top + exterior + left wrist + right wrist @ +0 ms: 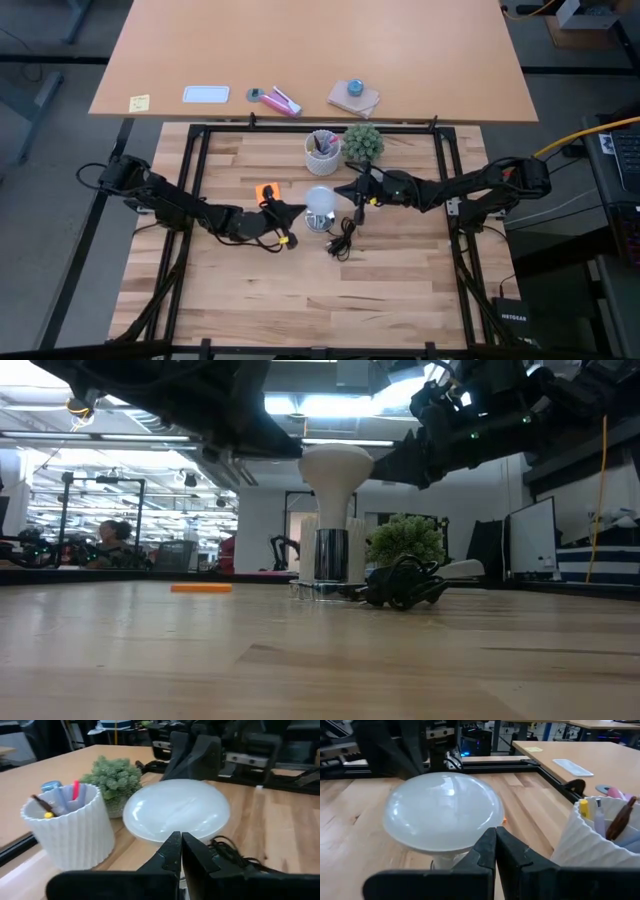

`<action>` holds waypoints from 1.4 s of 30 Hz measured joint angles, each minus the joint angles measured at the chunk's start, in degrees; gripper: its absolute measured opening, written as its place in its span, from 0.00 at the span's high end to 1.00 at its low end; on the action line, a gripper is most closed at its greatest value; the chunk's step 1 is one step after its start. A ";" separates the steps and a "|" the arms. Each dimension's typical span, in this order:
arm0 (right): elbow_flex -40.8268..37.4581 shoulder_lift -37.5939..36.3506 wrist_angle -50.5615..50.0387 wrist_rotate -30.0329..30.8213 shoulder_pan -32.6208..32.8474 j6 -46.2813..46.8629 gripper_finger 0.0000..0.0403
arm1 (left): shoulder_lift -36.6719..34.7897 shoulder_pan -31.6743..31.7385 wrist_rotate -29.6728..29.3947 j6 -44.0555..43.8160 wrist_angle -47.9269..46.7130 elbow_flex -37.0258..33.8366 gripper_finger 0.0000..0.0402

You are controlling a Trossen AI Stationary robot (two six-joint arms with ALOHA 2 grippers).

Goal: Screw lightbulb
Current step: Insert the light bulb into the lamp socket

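Near the tabletop's middle the lightbulb stands upright, dome up, its base in a shiny socket with a coiled black cord beside it. The left gripper and right gripper flank the dome, jaws clenched, holding nothing. Toward the far edge stand a white cup and a plant.

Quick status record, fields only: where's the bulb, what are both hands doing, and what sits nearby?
bulb: lightbulb stands upright, dome up, base down in the metal socket at table centre
left hand: left hand shut, holding nothing, tips beside the bulb on its left
right hand: right hand shut, holding nothing, beside the bulb on its right
cord: black cord bunched beside the socket
nearby: white ribbed cup with pens and small green plant behind the bulb; orange piece to its left
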 joint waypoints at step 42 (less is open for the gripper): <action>0.04 -5.77 1.31 6.77 0.13 -2.26 0.97 | -7.70 -5.97 -0.02 -0.04 -3.31 0.00 0.99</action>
